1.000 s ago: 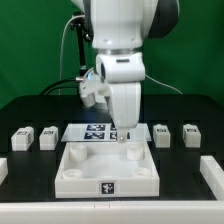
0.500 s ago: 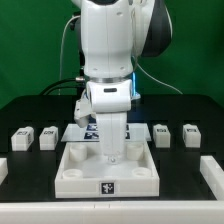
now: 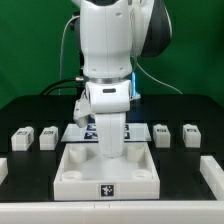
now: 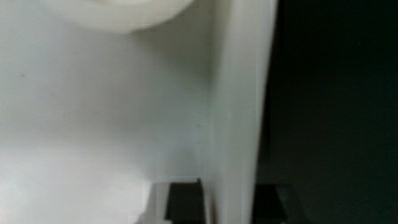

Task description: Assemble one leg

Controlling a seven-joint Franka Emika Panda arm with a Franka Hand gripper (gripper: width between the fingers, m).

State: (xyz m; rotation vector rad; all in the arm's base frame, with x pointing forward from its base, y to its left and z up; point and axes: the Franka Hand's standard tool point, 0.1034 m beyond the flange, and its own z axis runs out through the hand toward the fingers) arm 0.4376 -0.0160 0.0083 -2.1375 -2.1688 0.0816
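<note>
White two-finger gripper [image 3: 110, 154] sits low astride back wall of large white square tray-like panel [image 3: 72, 177] at counter's front-centre edge, prob. to reposition it; jaw state can't be told; small white tagged plastic legs [image 3: 47, 136] untouched toward both side edges.

The exterior camera is looking from the front and slightly above, facing the arm [image 3: 108, 60] head-on across the black table [image 3: 30, 105], and standing far enough back to be taking in the whole white panel [image 3: 75, 180]. The wrist camera is riding above the gripper [image 3: 110, 152], so near that everything is blurring. Both views are sharing the panel's white surface and the dark table beside it.
</note>
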